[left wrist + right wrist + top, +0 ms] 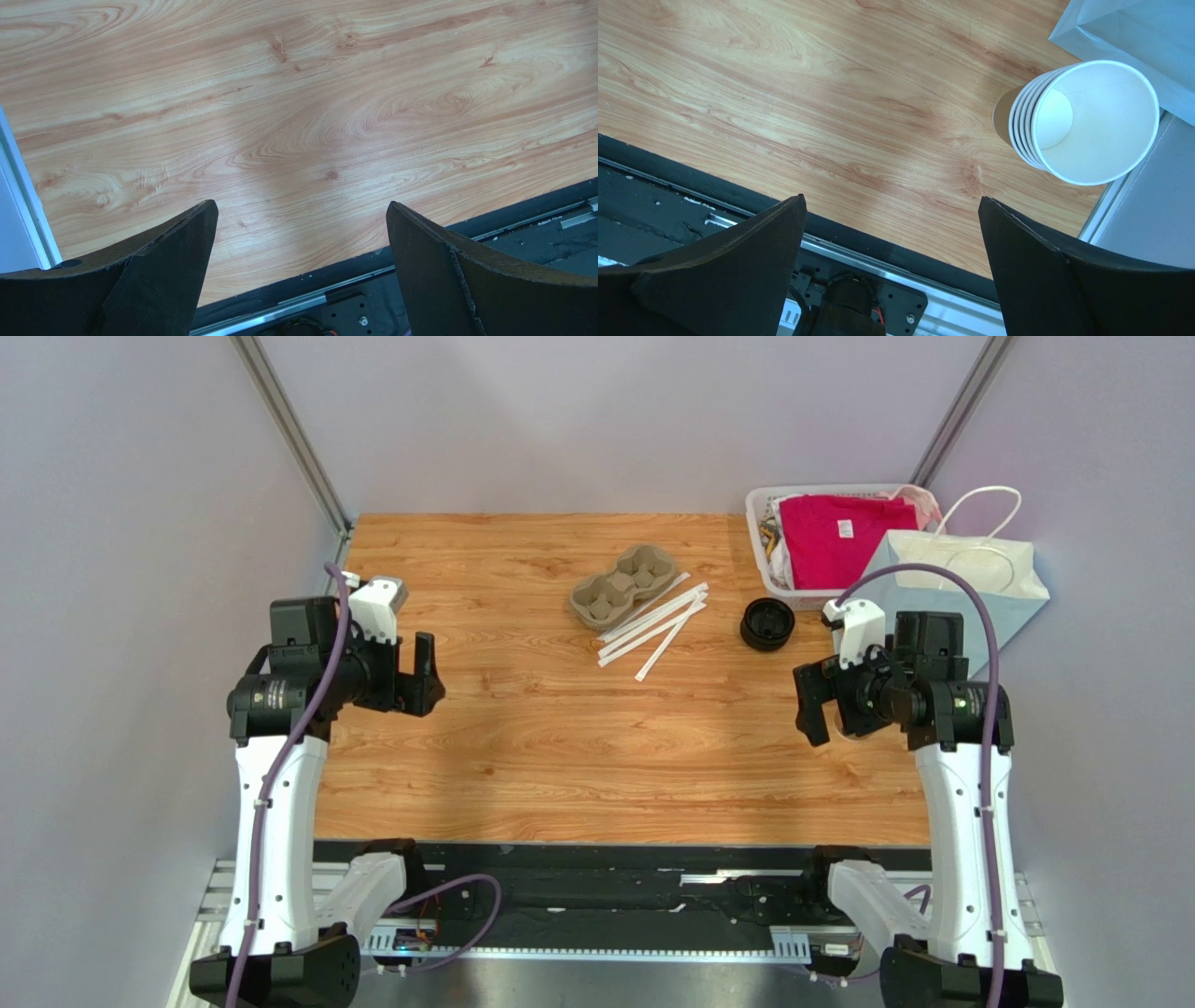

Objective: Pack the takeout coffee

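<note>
While looking down from above, found the left gripper (427, 675) hanging over the left side of the worktop (533, 756) and the right gripper (811, 703) over the right side, well apart. Saw both with jaws spread wide and nothing held between them. Confirmed the same from the wrists: left gripper (302, 210) above bare wood grain, right gripper (892, 203) above wood and the black rail at the near edge.

Could not place the takeout coffee with any certainty. Noted only a round black lid (767, 623) on the worktop toward the far right, near a white basket (759, 511) holding pink cloth (842, 535); could not tell if capping a brown cup or lying loose.

Spotted, in the right wrist view, a stack of lidless brown cups (1088, 119) with white insides near the right edge, beside a light blue paper bag (968, 574). Marked a grey pulp cup carrier (626, 585) near the far middle, with several white sticks (652, 627) just beside it, lying between carrier and lid.
</note>
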